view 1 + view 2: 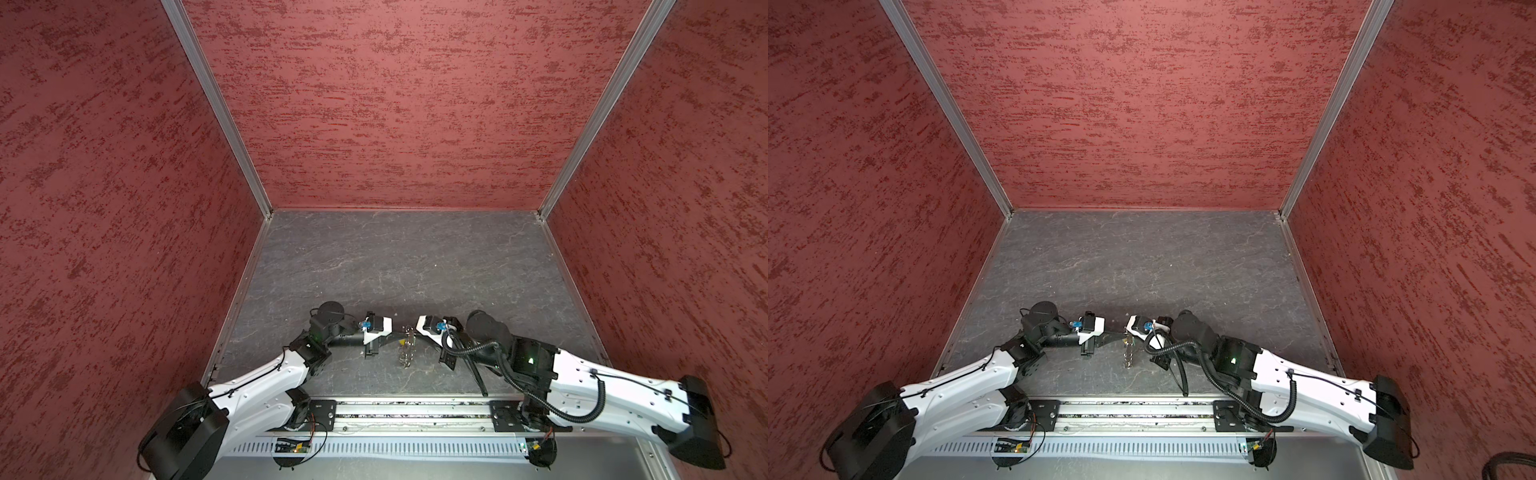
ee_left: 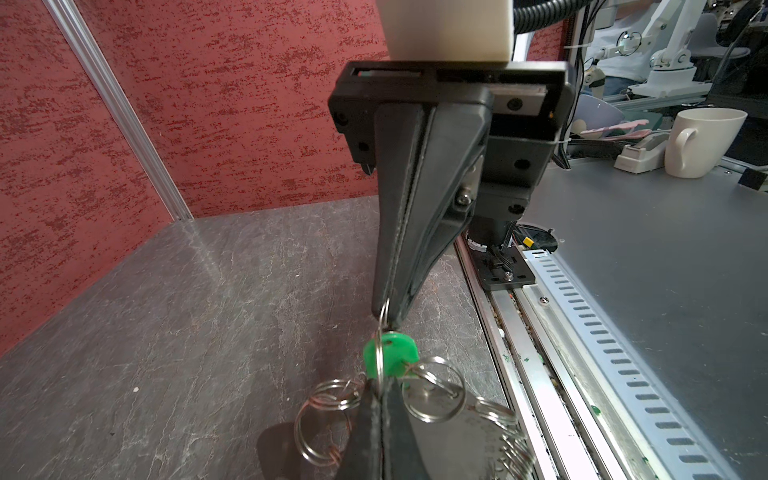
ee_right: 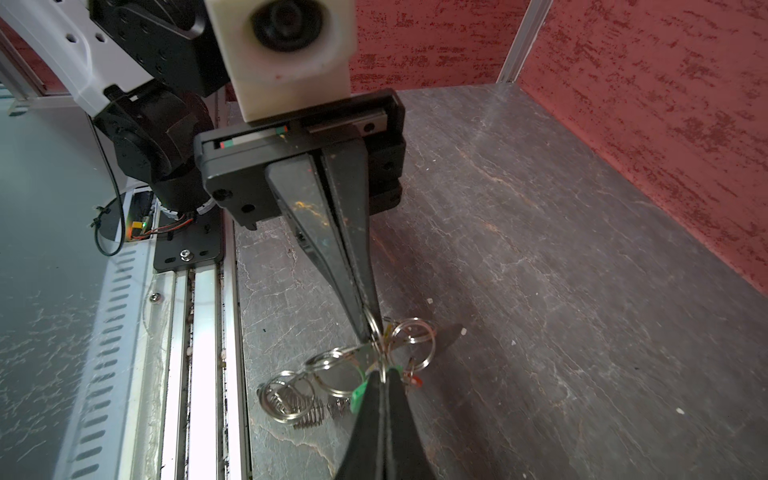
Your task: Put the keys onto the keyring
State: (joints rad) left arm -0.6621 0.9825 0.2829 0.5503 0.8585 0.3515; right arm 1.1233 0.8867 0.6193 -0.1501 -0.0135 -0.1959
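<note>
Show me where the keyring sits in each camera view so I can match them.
Top view: keyring low centre, just above the rail.
Top view: keyring low centre, just above the rail.
Left wrist: keyring in the jaws of the right gripper, by the green key, rail alongside.
Right wrist: keyring in the jaws of the left gripper, rail alongside.
Shared landmark: the rail.

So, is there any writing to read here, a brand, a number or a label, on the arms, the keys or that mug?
No text can be read in any view.
white mug: plain, no print shows.
green key: no marking shows.
circuit board by the rail: any print on it is too small to read.
</note>
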